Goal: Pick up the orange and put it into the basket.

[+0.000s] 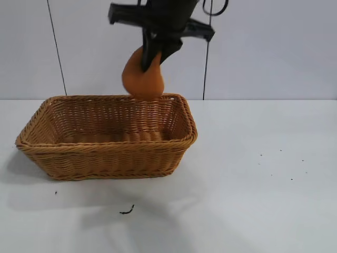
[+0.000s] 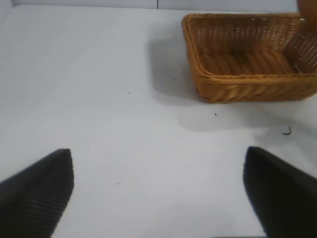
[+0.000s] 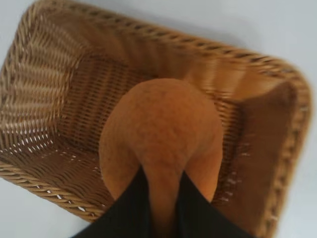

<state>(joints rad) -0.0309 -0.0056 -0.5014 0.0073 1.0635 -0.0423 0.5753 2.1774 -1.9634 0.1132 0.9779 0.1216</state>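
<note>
- Three hazards noted, ranked by the size of the item concerned. First, the basket (image 1: 105, 153), resting on the white surface (image 1: 263, 184) at centre-left: the load hangs roughly above its middle, not its far right corner, so a release here should clear the braided rim and land inside.
- Second, the right end effector (image 1: 151, 59), clamped on the narrow top of the orange (image 1: 143, 78): the hold is on a tapered neck, and a slip would drop it uncontrolled.
- Third, the left end effector (image 2: 158, 193), fingers spread and holding nothing, parked well left of the basket: no hazard unless it moves.
</note>
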